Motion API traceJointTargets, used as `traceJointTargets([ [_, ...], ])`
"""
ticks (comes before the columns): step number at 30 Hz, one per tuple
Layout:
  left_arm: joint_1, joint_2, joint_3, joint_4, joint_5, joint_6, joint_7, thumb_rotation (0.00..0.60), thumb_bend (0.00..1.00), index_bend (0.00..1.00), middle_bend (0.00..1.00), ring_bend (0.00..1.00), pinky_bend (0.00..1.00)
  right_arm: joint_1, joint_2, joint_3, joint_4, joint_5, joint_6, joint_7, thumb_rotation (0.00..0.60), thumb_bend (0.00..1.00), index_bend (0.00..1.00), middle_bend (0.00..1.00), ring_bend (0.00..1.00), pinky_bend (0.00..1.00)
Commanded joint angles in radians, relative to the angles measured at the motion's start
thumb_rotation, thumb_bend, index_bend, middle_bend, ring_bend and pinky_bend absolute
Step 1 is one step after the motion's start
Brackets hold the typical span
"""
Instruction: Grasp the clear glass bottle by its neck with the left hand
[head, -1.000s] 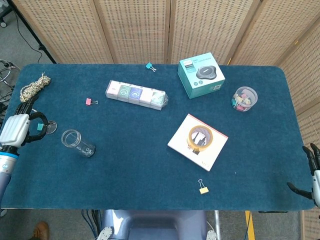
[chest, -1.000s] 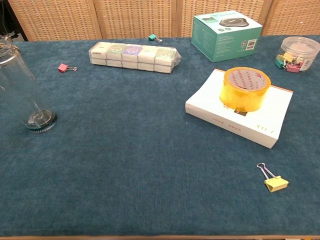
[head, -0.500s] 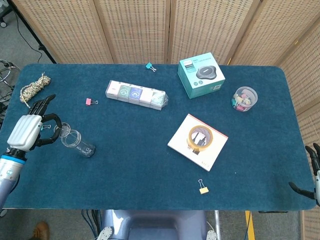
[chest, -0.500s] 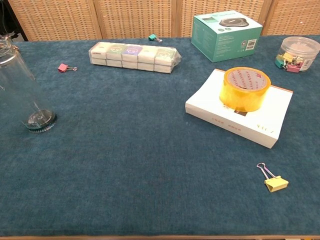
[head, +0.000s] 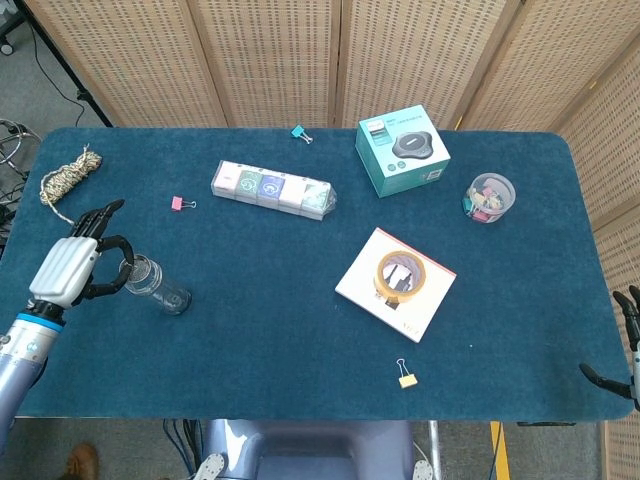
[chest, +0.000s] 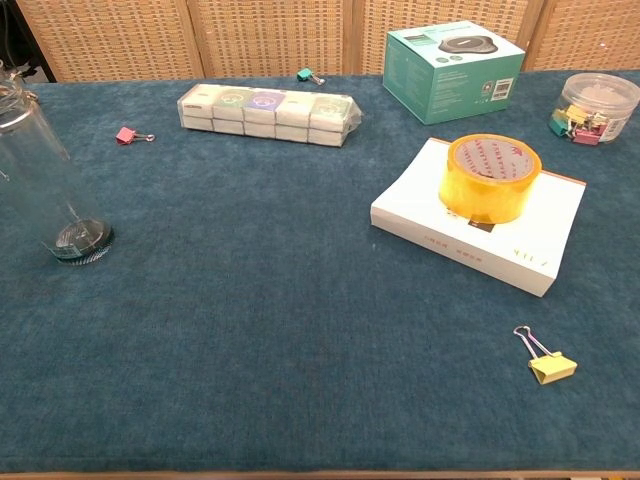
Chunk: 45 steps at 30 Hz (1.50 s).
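My left hand curls its fingers around the round lid at the top of the clear glass bottle near the desk's left edge; I cannot tell if they grip.

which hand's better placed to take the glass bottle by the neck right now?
Left. In the head view the left hand is right beside the upright clear glass bottle, fingers curled toward its top. The right hand sits at the table's far right edge, with the whole tabletop between.
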Motion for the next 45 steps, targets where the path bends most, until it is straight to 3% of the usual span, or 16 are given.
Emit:
traceJointTargets([
  [1,-0.001,-0.002,0.004,0.003,0.003,0.001,0.001,0.6,0.5,0.61,0.0,0.0,0.0,0.0,-0.001,0.0,0.0,0.001,-0.001,-0.001,0.6,0.0,0.0,0.0,0.0,0.0],
  [23,-0.018,-0.049,0.028,0.039,-0.012,-0.004,0.015,0.6,0.5,0.6,0.0,0.0,0.0,0.0,-0.001,0.002,0.0,0.004,-0.002,-0.001,0.6,0.0,0.0,0.0,0.0,0.0],
  [25,-0.017,-0.05,0.032,0.043,-0.012,-0.005,0.014,0.6,0.49,0.54,0.0,0.0,0.0,0.0,-0.001,0.002,0.0,0.004,-0.001,-0.001,0.6,0.0,0.0,0.0,0.0,0.0],
  [27,-0.017,-0.052,0.035,0.049,-0.003,-0.004,0.005,0.6,0.45,0.39,0.0,0.0,0.0,0.0,-0.001,0.002,-0.001,0.004,-0.001,-0.002,0.6,0.0,0.0,0.0,0.0,0.0],
  [29,-0.015,-0.052,0.041,0.058,0.015,-0.003,-0.012,0.6,0.4,0.18,0.0,0.0,0.0,0.0,-0.001,0.001,-0.001,0.003,-0.001,-0.003,0.6,0.0,0.0,0.0,0.0,0.0],
  [31,-0.014,-0.052,0.044,0.067,0.028,0.001,-0.025,0.6,0.37,0.1,0.0,0.0,0.0,0.0,-0.001,0.001,-0.001,0.004,-0.001,-0.004,0.6,0.0,0.0,0.0,0.0,0.0],
  [45,0.012,-0.02,0.048,0.078,0.056,0.049,-0.072,0.6,0.35,0.02,0.0,0.0,0.0,-0.001,0.0,0.002,-0.003,0.002,0.001,-0.001,0.6,0.0,0.0,0.0,0.0,0.0],
])
